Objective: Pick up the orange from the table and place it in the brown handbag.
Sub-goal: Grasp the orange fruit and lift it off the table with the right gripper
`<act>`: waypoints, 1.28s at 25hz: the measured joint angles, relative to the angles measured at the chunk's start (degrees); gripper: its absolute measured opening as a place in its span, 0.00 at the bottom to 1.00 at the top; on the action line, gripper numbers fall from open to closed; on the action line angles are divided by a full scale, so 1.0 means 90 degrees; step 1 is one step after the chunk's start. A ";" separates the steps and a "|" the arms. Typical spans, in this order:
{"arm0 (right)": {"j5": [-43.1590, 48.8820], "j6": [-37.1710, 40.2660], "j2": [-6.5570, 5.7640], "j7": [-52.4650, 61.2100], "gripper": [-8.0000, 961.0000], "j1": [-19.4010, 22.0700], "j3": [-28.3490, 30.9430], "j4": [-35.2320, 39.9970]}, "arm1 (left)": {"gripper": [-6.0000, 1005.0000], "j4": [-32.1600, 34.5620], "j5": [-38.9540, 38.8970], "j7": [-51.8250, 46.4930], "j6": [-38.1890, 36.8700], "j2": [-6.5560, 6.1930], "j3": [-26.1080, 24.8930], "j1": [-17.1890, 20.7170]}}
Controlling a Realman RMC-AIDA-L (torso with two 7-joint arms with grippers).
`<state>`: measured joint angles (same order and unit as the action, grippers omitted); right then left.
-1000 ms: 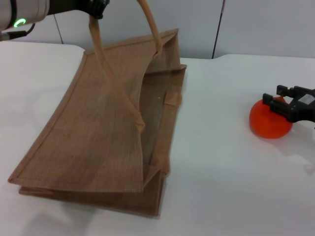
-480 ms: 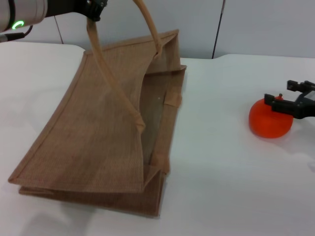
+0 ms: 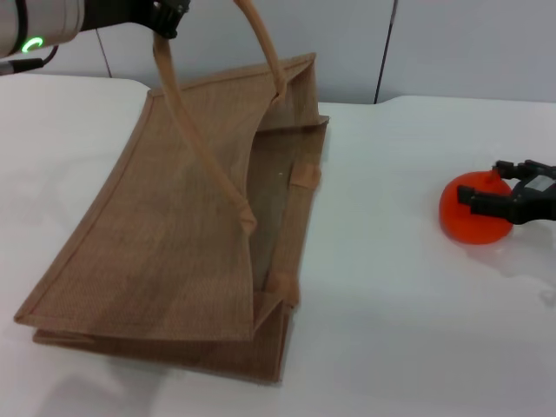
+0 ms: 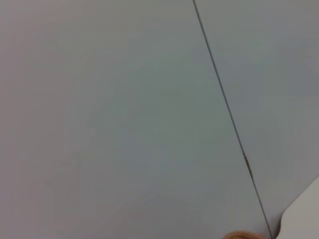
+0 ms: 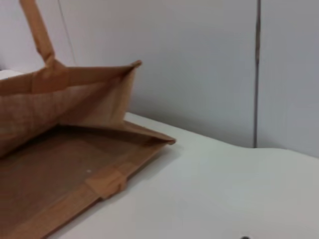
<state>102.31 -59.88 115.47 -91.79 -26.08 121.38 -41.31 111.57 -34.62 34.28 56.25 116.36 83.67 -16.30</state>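
Note:
The orange (image 3: 473,223) sits on the white table (image 3: 391,304) at the far right. My right gripper (image 3: 480,182) is open around its top, one black finger across the front of the fruit and the other behind it. The brown handbag (image 3: 174,234) lies tilted on its side at the left, mouth facing the orange. One loop handle (image 3: 178,104) is pulled up taut to my left gripper (image 3: 167,16), which is shut on it at the top left. In the right wrist view the handbag's open mouth (image 5: 60,169) shows; the orange is out of that view.
Grey wall panels (image 3: 452,43) stand behind the table's far edge. Bare tabletop lies between the bag's mouth and the orange. The left wrist view shows only wall, a sliver of tan handle (image 4: 241,235) and a corner of the white table.
My right gripper drew back to the right, then came down over the orange, so one finger now crosses its front. The orange, the bag and the left arm have stayed put.

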 joint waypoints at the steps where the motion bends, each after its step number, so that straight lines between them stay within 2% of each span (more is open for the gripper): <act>1: 0.0004 -0.0012 0.0001 0.0001 0.92 -0.0020 0.0000 0.0037 | 0.14 -0.0012 0.0000 0.0000 0.0000 0.0000 0.0000 -0.0002; 9: 0.0034 -0.0001 0.0000 0.0004 0.92 -0.0062 0.0024 0.0223 | 0.14 -0.0032 0.0000 0.0000 -0.0001 0.0000 0.0001 -0.0023; 19: 0.0203 0.0625 0.0002 0.0007 0.92 -0.0175 0.0049 0.0564 | 0.14 -0.0211 0.0010 0.0000 -0.0050 0.0000 0.0078 -0.0043; 27: 0.0762 0.0770 -0.0003 0.0527 0.90 -0.0341 0.0049 0.0666 | 0.14 -0.0285 0.0099 -0.0004 -0.0060 0.0006 0.0121 -0.0073; 32: 0.0917 0.0838 0.0020 0.0732 0.74 -0.0364 0.0049 0.0590 | 0.14 -0.0298 0.0155 -0.0026 -0.0060 0.0009 0.0157 -0.0092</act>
<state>110.56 -52.34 115.66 -85.20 -29.35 121.82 -36.00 108.89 -33.22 34.04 55.71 116.44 85.08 -17.13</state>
